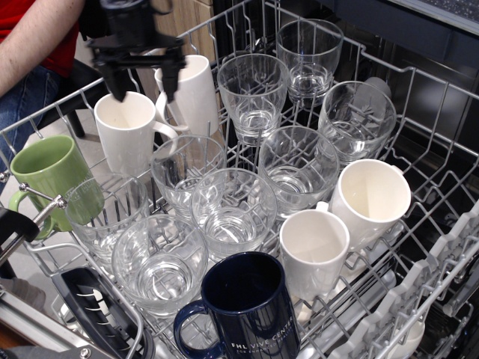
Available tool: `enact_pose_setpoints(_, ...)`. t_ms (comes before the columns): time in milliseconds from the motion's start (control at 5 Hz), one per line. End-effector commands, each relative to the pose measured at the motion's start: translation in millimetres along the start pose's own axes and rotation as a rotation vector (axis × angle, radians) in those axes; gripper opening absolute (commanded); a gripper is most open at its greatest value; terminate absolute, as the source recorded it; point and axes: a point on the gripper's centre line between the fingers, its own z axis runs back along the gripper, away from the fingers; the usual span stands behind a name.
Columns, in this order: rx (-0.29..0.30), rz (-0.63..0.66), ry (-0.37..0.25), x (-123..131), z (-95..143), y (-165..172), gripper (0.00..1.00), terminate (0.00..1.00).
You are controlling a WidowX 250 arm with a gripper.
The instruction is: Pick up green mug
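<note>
One wire dish rack (430, 97) fills the frame, packed with clear glasses and mugs. At upper left the black gripper (142, 81) hangs above a white ceramic mug (127, 131), fingers spread apart, holding nothing. At the left edge sits the light olive-green ceramic mug (46, 172), untouched.

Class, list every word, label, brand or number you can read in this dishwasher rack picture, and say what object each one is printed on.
"FHL VIVE CENT..." in white capitals on the dark navy mug; the end runs out of sight round the side.
A smaller white line beneath it on the same mug: too small to read.
The green mug, white mugs, glasses and gripper: no readable text.
</note>
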Motion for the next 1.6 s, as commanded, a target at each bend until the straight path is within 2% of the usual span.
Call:
enact_pose_setpoints(0,0.09,-0.008,-0.075,24.4,4.3,42.8,1.0,0.0)
enact_pose_setpoints(200,0.152,-0.024,-0.09,28.9,-13.2,63.9,1.0,0.0)
enact_pose_setpoints(400,0.181,-0.054,-0.104,33.0,-21.0,87.1,1.0,0.0)
enact_pose_setpoints(800,0.2,-0.117,-0.093,36.4,-43.3,124.2,1.0,0.0)
enact_pose_setpoints(1000,0.185,-0.153,-0.075,31.4,-55.5,128.8,1.0,0.0)
enact_pose_setpoints(1200,0.191,-0.149,-0.043,29.5,-58.9,118.1,1.0,0.0)
enact_pose_setpoints(1400,0.2,-0.131,-0.052,27.5,-72.8,116.6,1.0,0.0)
